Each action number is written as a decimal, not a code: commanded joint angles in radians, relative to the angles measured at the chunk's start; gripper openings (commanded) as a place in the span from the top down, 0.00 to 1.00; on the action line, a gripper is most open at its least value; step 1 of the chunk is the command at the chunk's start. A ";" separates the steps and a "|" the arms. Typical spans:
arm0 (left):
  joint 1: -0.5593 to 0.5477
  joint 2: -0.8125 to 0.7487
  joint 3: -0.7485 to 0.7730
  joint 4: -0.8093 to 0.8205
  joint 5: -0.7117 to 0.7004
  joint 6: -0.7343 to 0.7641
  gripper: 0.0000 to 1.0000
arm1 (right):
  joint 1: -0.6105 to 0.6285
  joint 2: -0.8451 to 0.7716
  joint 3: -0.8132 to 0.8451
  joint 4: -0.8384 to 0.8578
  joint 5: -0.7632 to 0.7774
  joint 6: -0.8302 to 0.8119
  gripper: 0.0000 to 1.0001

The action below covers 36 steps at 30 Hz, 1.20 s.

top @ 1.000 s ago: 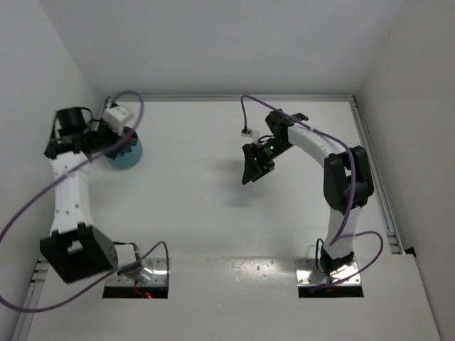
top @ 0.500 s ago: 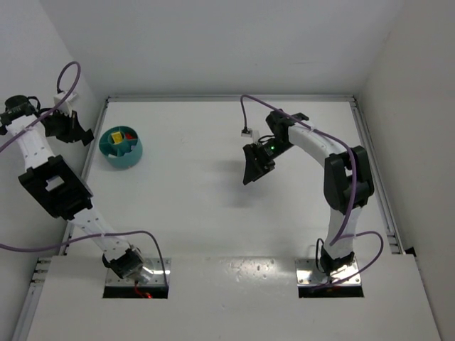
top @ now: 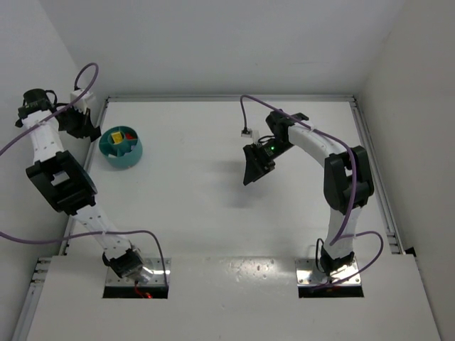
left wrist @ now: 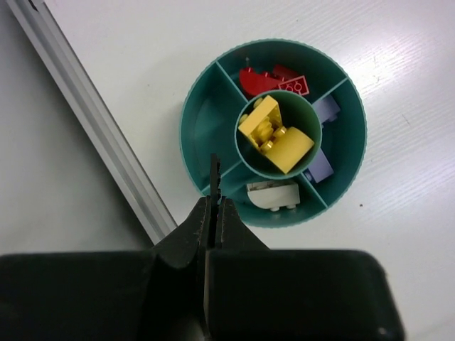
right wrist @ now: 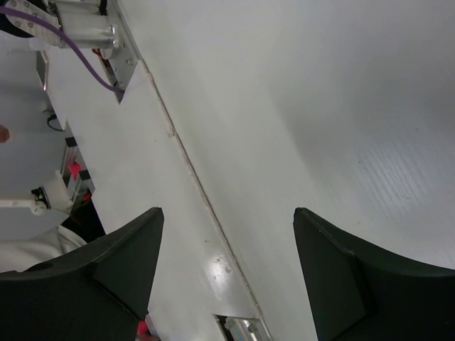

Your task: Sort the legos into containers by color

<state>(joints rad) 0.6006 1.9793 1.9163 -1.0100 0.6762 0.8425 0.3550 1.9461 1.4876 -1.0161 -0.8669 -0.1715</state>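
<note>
Legos [left wrist: 284, 145] are lying sorted in the round teal plastic bowl [left wrist: 206, 135], sitting at upper left of the top view. Yellow bricks [left wrist: 259, 121] are filling the centre cup; red bricks [left wrist: 274, 79] in the upper compartment, pale lavender-blue ones [left wrist: 325, 112] at right, an off-white brick [left wrist: 274, 195] at bottom. Left gripper [left wrist: 215, 177] is hanging beside the bowl, off its upper-left side in the top view, fingers pressed together. Right gripper [right wrist: 226, 234] is hovering mid-frame, fingers wide apart.
</note>
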 commanded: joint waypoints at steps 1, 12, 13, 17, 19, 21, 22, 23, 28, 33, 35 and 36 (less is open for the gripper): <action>-0.016 0.012 -0.010 0.068 -0.018 -0.049 1.00 | -0.007 -0.007 0.037 0.001 -0.023 -0.017 0.26; -0.065 0.062 -0.010 0.097 -0.040 -0.082 1.00 | -0.007 0.002 0.037 0.001 -0.023 -0.017 0.26; -0.065 0.062 -0.010 0.097 -0.040 -0.082 1.00 | -0.007 0.002 0.037 0.001 -0.023 -0.017 0.26; -0.074 0.072 -0.010 0.097 -0.040 -0.082 1.00 | -0.007 0.002 0.037 0.001 -0.014 -0.017 0.26; -0.084 0.081 -0.010 0.106 -0.040 -0.082 1.00 | -0.007 0.002 0.037 0.001 -0.014 -0.017 0.26; -0.084 0.090 -0.010 0.116 -0.049 -0.091 1.00 | -0.007 0.011 0.037 0.001 -0.014 -0.017 0.26; -0.093 0.090 -0.010 0.116 -0.049 -0.091 0.96 | -0.007 0.011 0.037 0.001 -0.014 -0.017 0.26; -0.093 0.099 -0.010 0.116 -0.049 -0.091 0.94 | -0.007 0.011 0.037 0.001 -0.014 -0.017 0.26; -0.093 0.108 -0.010 0.135 -0.058 -0.091 0.82 | -0.007 0.011 0.037 0.001 -0.014 -0.017 0.26; -0.093 0.118 -0.019 0.158 -0.067 -0.112 0.63 | -0.007 0.011 0.037 0.001 -0.014 -0.017 0.26; -0.093 0.118 -0.019 0.168 -0.067 -0.122 0.58 | -0.007 0.011 0.037 0.001 -0.014 -0.017 0.26; -0.093 0.118 -0.019 0.178 -0.067 -0.131 0.52 | -0.007 0.011 0.037 0.001 -0.004 -0.017 0.26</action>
<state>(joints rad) 0.5110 2.0979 1.8999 -0.8623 0.5930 0.7387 0.3546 1.9488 1.4876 -1.0218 -0.8661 -0.1719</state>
